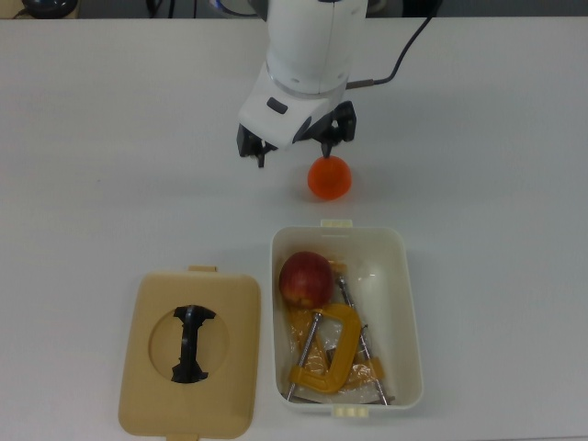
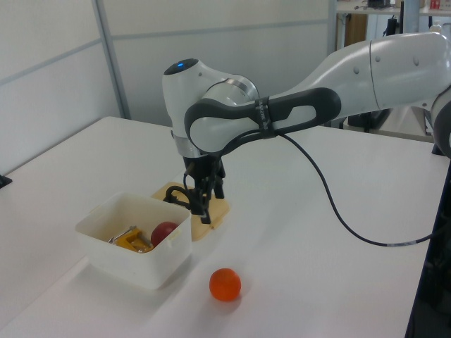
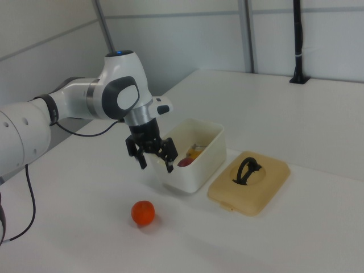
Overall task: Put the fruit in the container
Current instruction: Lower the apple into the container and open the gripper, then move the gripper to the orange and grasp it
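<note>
Apple in the tub, orange out on the table, gripper empty.

The red apple [image 1: 306, 278] lies inside the cream container [image 1: 410, 312], beside the yellow-orange C-clamps [image 1: 328, 354]. The orange [image 1: 329, 177] sits on the white table [image 1: 110, 156] just outside one short end of the container. The gripper [image 1: 296, 145] hangs near the orange with its fingers spread apart; it probably touches nothing. The tan lid [image 1: 188, 355] rests alongside the container.

A broad white table [image 2: 338, 232] stands before pale panelled walls [image 2: 232, 53], with what may be shelving behind.
</note>
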Available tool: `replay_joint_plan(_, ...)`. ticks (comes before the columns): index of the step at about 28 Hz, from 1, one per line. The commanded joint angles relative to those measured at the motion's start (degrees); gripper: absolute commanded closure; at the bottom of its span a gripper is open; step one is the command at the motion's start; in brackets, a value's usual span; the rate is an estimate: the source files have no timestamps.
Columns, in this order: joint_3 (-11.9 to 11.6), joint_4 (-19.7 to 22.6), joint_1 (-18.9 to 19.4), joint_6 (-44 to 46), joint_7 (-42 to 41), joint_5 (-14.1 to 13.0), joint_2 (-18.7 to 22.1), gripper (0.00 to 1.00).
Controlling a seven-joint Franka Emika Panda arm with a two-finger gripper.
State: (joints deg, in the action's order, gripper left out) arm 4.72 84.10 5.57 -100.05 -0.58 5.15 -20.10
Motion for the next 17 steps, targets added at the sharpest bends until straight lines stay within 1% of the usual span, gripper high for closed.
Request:
replay_joint_plan(1,0.4,4.0,1.1,2.9,0.5,1.5,0.7,0.00)
replay_joint_plan(7,0.4,7.7,3.1,2.5,0.4,1.5,0.4,0.00)
replay_joint_plan(13,0.5,8.5,4.9,2.4,0.4,1.5,-0.6,0.00)
replay_joint_plan(17,0.6,9.1,5.4,1.6,0.4,1.5,-1.4,0.00)
